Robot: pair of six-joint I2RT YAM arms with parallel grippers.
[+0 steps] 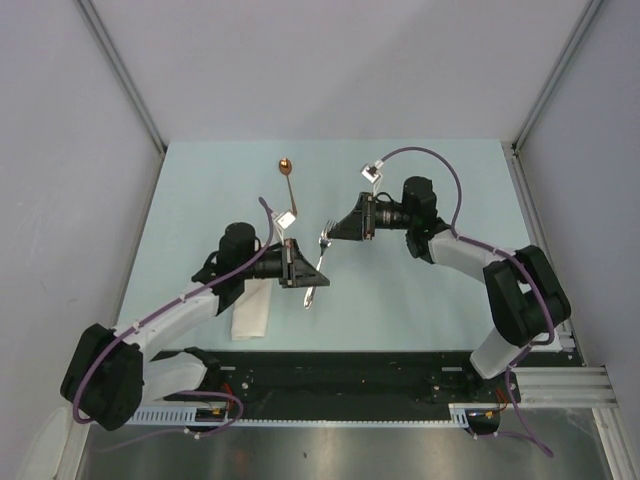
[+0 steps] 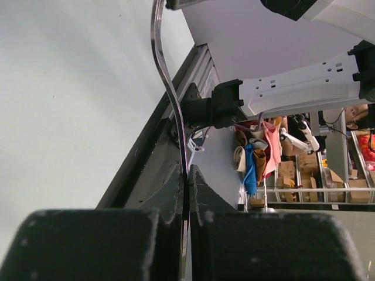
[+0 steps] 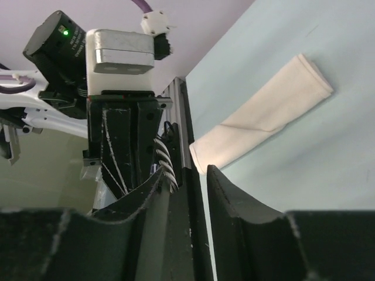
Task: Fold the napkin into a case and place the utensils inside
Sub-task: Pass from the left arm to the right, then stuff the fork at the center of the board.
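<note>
The silver fork [image 1: 318, 262] is held off the table by my left gripper [image 1: 308, 270], which is shut on its handle. In the left wrist view the handle [image 2: 167, 82] rises from between the closed jaws of that gripper [image 2: 188, 171]. My right gripper [image 1: 333, 232] is at the fork's tines, its jaws a little apart. In the right wrist view the tines [image 3: 166, 165] show beside the left finger of that gripper [image 3: 196, 174]. The off-white napkin lies folded as a narrow strip [image 1: 252, 310], also seen from the right wrist [image 3: 263, 120]. The copper-bowled spoon [image 1: 287, 176] lies further back.
The pale green table [image 1: 420, 300] ends at grey walls left, back and right. A black rail [image 1: 330, 375] runs along the near edge by the arm bases. The right arm's white link [image 2: 304, 88] shows in the left wrist view.
</note>
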